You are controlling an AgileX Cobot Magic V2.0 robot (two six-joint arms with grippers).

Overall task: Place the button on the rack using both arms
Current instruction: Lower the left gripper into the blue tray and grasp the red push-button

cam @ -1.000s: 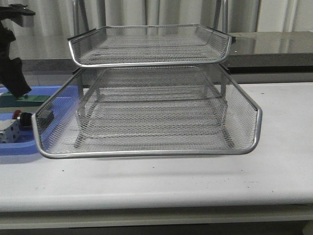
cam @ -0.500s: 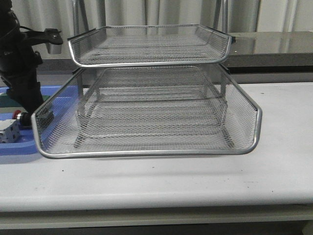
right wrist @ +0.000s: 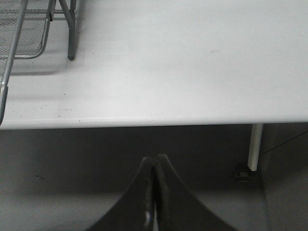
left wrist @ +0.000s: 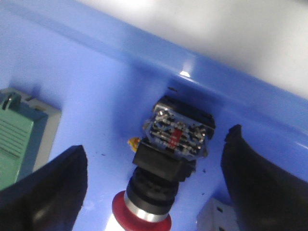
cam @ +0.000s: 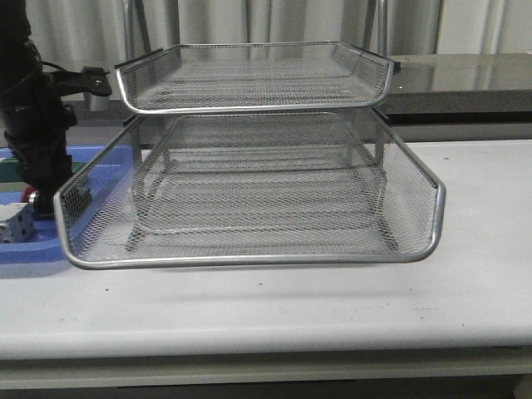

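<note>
two black fingers (left wrist: pixel 45 192) of the left gripper (left wrist: pixel 154 187), now lower than before, spread either side of the button (left wrist: pixel 163 173) in the blue tray (left wrist: pixel 96 86), left of the rack (cam: pixel 249 158); right gripper (right wrist: pixel 154 192) pressed together off the table's (right wrist: pixel 192 62) near edge.

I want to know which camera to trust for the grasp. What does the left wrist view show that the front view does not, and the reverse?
Only the left wrist view shows the button's rear terminals and the open left gripper straddling it. Only the front view shows the whole rack. Both show the blue tray and button.
</note>
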